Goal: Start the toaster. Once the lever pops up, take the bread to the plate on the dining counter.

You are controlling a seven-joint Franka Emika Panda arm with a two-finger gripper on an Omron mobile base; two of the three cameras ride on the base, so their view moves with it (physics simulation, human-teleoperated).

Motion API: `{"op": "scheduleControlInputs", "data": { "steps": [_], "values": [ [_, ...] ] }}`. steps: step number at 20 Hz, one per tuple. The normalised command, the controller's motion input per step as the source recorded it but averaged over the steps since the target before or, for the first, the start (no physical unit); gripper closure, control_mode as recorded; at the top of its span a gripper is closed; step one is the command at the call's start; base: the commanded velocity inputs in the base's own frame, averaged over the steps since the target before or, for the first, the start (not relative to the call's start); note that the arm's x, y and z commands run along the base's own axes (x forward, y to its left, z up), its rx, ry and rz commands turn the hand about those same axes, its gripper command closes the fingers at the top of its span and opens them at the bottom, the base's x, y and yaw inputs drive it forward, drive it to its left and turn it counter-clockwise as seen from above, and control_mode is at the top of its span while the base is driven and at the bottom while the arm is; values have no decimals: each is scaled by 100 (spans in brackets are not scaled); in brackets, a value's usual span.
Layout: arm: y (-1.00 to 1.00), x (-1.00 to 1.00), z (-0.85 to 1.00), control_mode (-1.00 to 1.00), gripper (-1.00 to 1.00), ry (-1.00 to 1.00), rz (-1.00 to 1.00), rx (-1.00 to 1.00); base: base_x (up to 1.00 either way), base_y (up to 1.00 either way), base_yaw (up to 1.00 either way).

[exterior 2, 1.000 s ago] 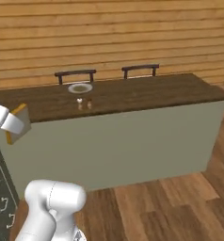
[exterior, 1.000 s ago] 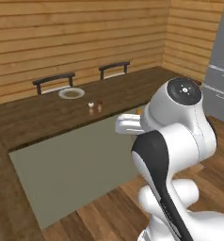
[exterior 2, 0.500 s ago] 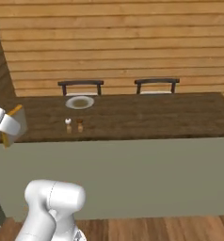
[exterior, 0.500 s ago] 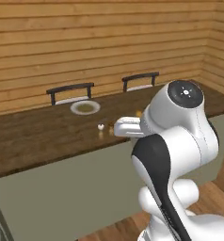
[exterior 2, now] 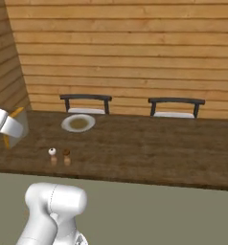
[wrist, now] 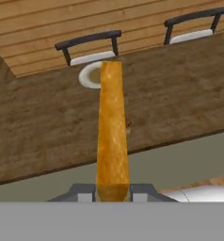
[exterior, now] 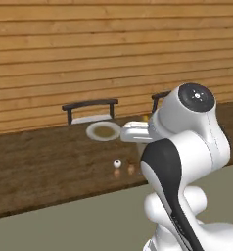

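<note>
Gripper [wrist: 112, 192] pinches the bread [wrist: 112, 132] edge-on between its fingertips, held above the counter [exterior 2: 149, 148]. Plate [exterior 2: 78, 123] sits on the far side by a chair [exterior 2: 85, 102]; two shakers [exterior 2: 59, 155] stand nearer the front edge.

My arm [exterior: 187, 162] is glossy white, built of fat rounded shells. A curved black band runs down the link below my elbow. The big joint on top ends in a dark round cap [exterior: 197, 96] with a small pale mark at its centre. My hand [exterior 2: 8, 125] is a white, boxy block, and my jaws are small grey tips
</note>
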Motion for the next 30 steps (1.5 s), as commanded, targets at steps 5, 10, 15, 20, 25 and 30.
{"op": "scheduleControlInputs", "data": {
  "steps": [5,10,15,20,25,30],
  "values": [
    [0,0,0,100,100,0,0,0,57,0,28],
    [0,0,0,100,100,0,0,0,34,0,21],
    [0,0,0,100,100,0,0,0,2,0,1],
    [-19,60,0,-100,100,4,2,7,0,0,0],
    [-28,100,-8,-100,100,4,20,11,0,0,0],
    [-19,100,-36,-100,100,0,33,13,0,0,0]
  ]
}}
